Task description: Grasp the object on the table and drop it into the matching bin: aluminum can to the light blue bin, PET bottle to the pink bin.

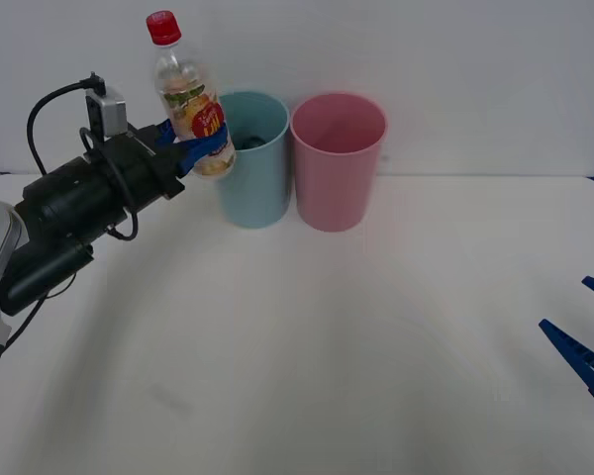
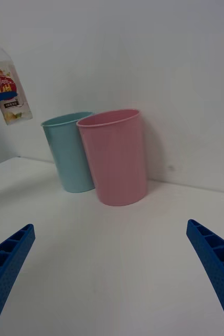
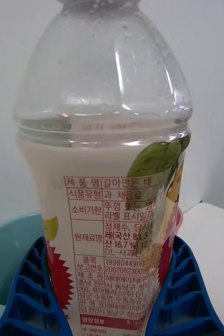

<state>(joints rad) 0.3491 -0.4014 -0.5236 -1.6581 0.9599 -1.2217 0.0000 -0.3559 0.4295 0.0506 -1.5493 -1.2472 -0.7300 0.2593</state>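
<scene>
White wall is standing behind the white surface (image 1: 307, 346), where the light blue bin (image 1: 254, 158) and the pink bin (image 1: 337, 161) are touching side by side. The left hand (image 1: 200, 146) is gripping the PET bottle (image 1: 188, 97) by its label, holding it upright in the air just beside the blue bin's rim. The right hand (image 1: 584, 341) is waiting wide open, well apart. I judge this the carrying step; next the bottle must travel past the blue bin, over the pink one beyond it.

You have the PET bottle (image 1: 190, 107), clear with a red cap and red-yellow-green label, held nearly upright off the desk (image 1: 307, 346) at upper left of the front frame, overlapping the light blue bin (image 1: 254, 173). The pink bin (image 1: 337, 163) stands just right, touching it.
</scene>
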